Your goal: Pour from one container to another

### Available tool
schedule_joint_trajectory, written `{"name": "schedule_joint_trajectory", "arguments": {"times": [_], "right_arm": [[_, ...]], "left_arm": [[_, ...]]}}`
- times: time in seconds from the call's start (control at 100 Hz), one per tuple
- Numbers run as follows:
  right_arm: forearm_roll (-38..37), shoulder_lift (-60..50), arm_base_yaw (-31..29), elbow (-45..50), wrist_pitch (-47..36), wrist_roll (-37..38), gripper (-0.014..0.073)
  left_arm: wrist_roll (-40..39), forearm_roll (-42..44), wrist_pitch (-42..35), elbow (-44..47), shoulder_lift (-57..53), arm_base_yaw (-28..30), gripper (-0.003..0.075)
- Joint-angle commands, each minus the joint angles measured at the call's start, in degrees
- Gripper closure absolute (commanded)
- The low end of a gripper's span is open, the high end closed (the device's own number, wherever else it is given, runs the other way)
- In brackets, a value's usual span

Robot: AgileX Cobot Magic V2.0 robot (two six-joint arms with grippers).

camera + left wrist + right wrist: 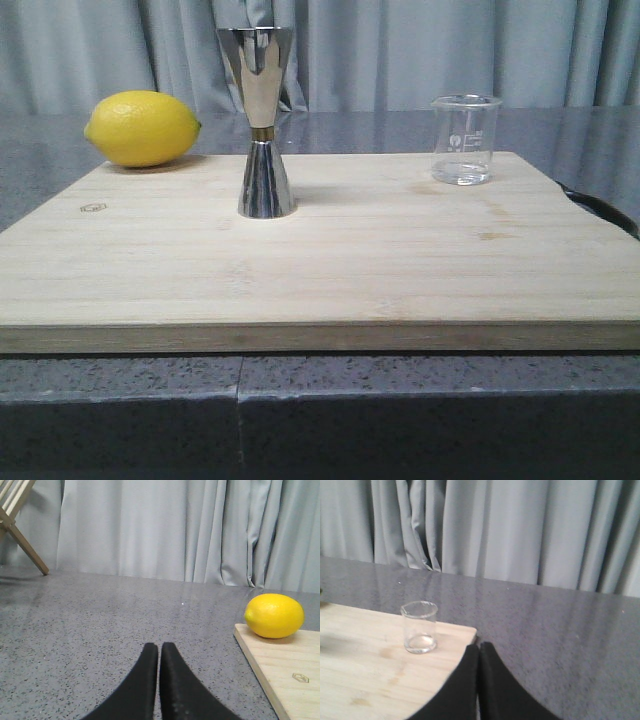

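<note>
Both grippers are basically pinched closed with nothing in them. The left gripper (159,652) has its two black fingers pressed together, tips meeting, hovering over the grey speckled countertop (100,630), not touching anything that I can see. The lemon (274,615) sits ahead of it and off to its right, on the corner of the wooden cutting board (285,675). The right gripper (479,652) is the same deal, fingers together and empty, right at the board's corner. The glass beaker (419,627) stands upright on the board just ahead and to that gripper's left, near but apart. From the front, the steel jigger (262,122) stands upright mid-board, between lemon and beaker, well apart from both.
</note>
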Motion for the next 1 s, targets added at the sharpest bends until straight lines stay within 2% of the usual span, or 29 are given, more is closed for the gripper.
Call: {"name": "schedule_joint_trajectory", "arguments": {"times": [0.0,0.21,0.37,0.67,0.99], "right_arm": [[2.2,-3.1,-3.8,3.2,-6.6,-0.2,0.0665],[2.6,-10.6,-7.0,8.7,-6.3,-0.2,0.0665],[4.3,-12.4,-7.6,12.7,-6.2,-0.2,0.0665],[4.8,-12.4,-7.7,12.6,-0.1,-0.2,0.0665],[4.8,-12.4,-7.7,12.6,0.3,-0.2,0.0665]], "left_arm": [[-0.4,0.0,-4.4,0.3,-1.4,-0.4,0.0739],[-0.4,0.0,-4.4,0.3,-1.4,-0.4,0.0739],[-0.4,0.0,-4.4,0.3,-1.4,-0.4,0.0739],[-0.4,0.0,-4.4,0.3,-1.4,-0.4,0.0739],[-0.4,0.0,-4.4,0.3,-1.4,-0.4,0.0739]]}}
